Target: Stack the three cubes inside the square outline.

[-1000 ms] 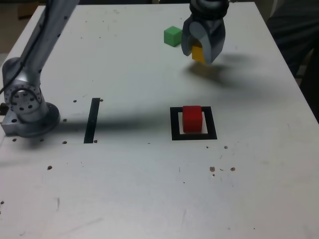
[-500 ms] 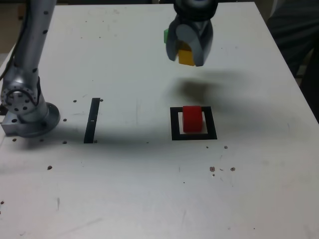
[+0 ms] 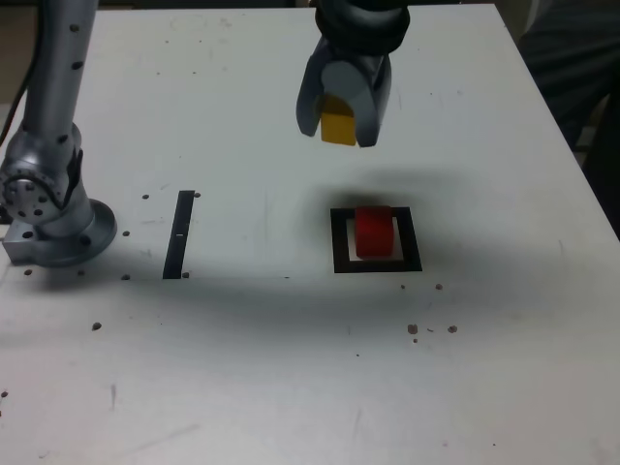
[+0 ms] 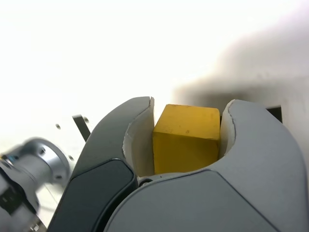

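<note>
1. Firmly pinched between the two grey fingers (image 3: 308, 92), the yellow cube (image 3: 338, 124) hangs in the air above the counter (image 3: 242, 368).
2. Below it, towards the exterior view's right, the red cube (image 3: 373, 231) sits inside the square outline (image 3: 339, 242).
3. Further towards that view's left lies a thin black strip (image 3: 179, 233), beside the arm's base (image 3: 53, 218).
</note>
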Controlling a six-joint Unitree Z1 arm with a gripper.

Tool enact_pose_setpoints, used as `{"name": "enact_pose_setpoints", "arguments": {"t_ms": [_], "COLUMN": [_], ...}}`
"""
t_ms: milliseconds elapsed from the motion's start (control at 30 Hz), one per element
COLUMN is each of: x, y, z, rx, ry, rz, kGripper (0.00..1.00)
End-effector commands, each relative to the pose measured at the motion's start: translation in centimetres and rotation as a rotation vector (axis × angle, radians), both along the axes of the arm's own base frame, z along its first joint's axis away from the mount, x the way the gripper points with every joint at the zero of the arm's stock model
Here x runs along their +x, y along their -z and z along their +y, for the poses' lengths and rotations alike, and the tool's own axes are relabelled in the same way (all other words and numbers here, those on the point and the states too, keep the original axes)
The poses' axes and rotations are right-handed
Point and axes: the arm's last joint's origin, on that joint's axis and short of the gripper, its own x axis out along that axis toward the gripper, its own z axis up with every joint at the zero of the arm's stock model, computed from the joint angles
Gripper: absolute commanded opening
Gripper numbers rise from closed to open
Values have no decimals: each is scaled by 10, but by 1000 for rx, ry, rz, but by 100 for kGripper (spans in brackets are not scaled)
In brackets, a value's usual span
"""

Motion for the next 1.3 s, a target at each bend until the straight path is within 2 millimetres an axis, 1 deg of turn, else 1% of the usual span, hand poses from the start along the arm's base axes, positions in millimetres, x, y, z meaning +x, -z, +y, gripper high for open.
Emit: {"name": "enact_pose_setpoints", "arguments": {"t_ms": [0,400,833,1267], "x": [0,3,8,21], "y": [-2,6,15,27], "z": [-6,-29,-56,-59], "rx": [-23,-91,-120,-133], "ry": [-16,-110,-132,-132], "rz": [-9,-18,-26,-46], "kGripper": [32,32,32,32]}}
